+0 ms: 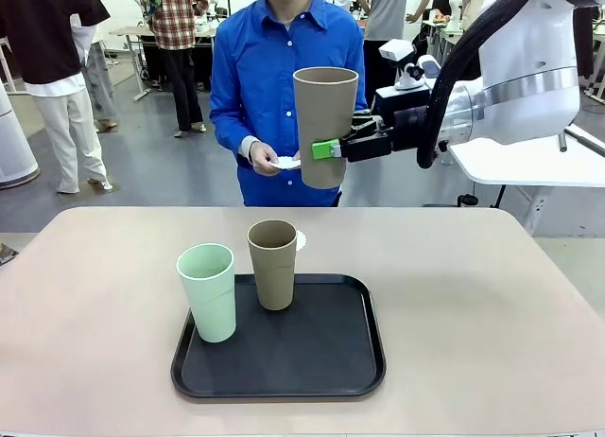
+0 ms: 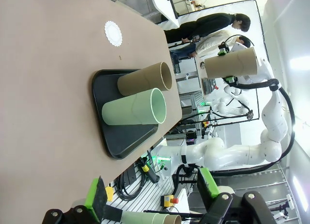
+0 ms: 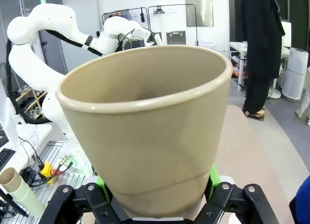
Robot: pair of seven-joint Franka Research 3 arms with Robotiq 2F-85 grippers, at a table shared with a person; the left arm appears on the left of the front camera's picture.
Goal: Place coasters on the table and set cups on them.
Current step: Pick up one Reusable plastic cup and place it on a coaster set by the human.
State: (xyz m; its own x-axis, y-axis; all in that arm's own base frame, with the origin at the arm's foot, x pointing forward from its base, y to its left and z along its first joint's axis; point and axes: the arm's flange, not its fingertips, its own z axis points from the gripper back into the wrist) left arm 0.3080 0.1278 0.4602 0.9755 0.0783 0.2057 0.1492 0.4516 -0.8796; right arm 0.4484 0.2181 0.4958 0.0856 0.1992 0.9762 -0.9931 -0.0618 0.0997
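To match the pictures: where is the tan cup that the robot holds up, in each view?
Front view: held tan cup, upper middle, before the blue shirt.
Left wrist view: the cup, upper right, seen sideways.
Right wrist view: the cup, close, across the centre.
Shared landmark: the right hand, green pads gripping its lower part.

pale mint cup (image 1: 207, 290), tan cup (image 1: 324, 125), another tan cup (image 1: 272, 263), black tray (image 1: 312, 361), white scalloped coaster (image 2: 113, 33), beige table (image 1: 473, 305), blue shirt (image 1: 255, 68)

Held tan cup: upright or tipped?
Upright. The tan cup has its open rim up and narrower base down, gripped on its lower half by the right gripper.
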